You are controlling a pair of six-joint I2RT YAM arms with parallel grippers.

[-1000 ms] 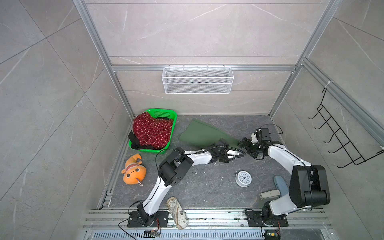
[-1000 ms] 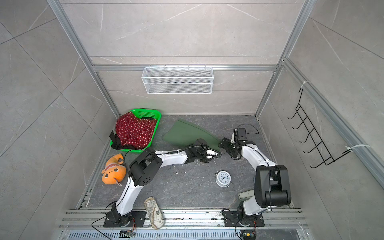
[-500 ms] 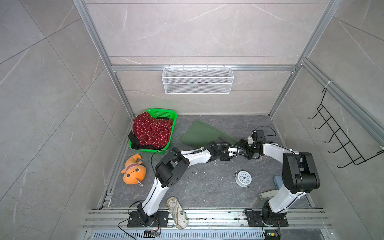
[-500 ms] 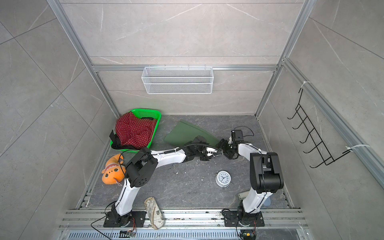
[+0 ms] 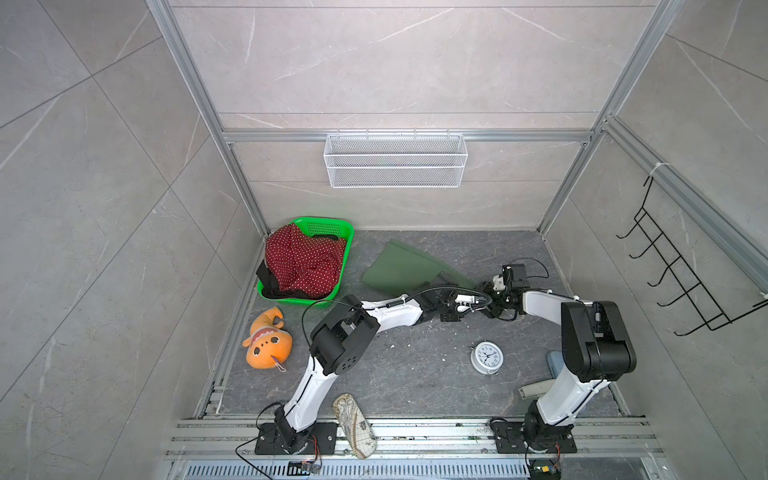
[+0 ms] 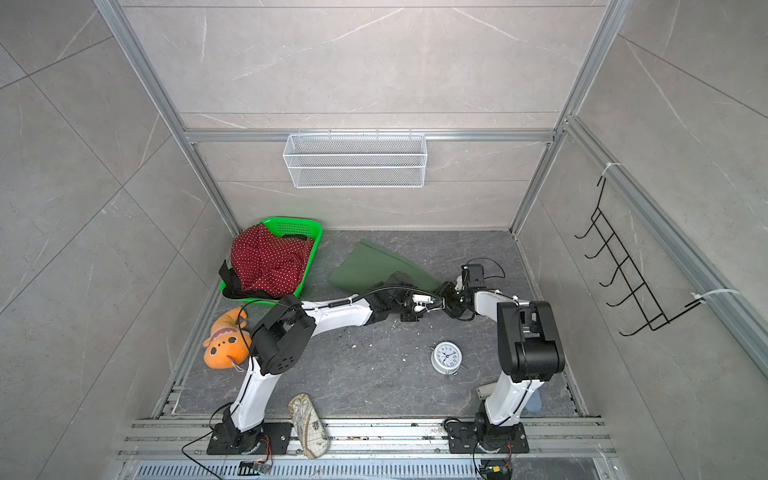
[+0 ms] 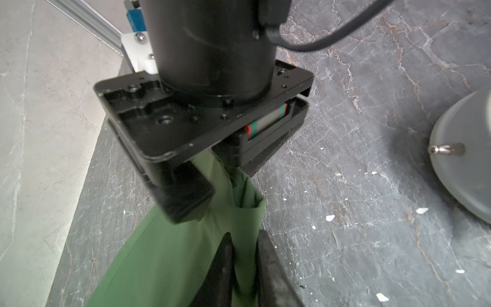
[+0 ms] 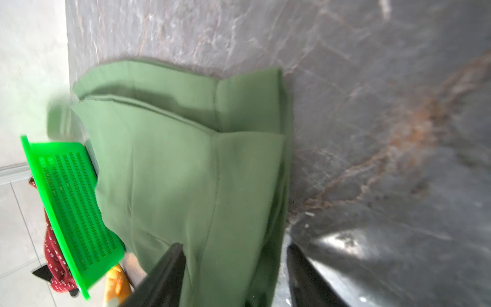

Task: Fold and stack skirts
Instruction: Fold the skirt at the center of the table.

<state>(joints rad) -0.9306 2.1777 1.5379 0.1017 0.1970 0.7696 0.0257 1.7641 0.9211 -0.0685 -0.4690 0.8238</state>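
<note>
Skirts lie in two places: the dark green skirt (image 5: 399, 270) is spread on the floor (image 5: 415, 374) toward the far middle, while the red polka-dot skirt (image 5: 301, 266) and the black skirt (image 5: 266, 279) are heaped, unfolded, in the green basket (image 5: 332, 226) at the far left; the likeliest fault from here is a one-layer catch, since the right wrist view shows two layers at the green skirt's right end and a pinch there may take only the top one, so the fold would drag crooked; cloth pulled nearward might also sweep the alarm clock (image 5: 486, 357) standing near right; the left arm (image 5: 390, 311) stretches low across the floor from the near left, and the right arm (image 5: 544, 305) bends in from the near right, so both wrists crowd one spot and could knock together; the left gripper (image 7: 243, 239) pinches a bunch of green cloth; the right gripper (image 8: 235, 247) has its jaws standing apart astride the skirt's edge, not visibly gripping.
</note>
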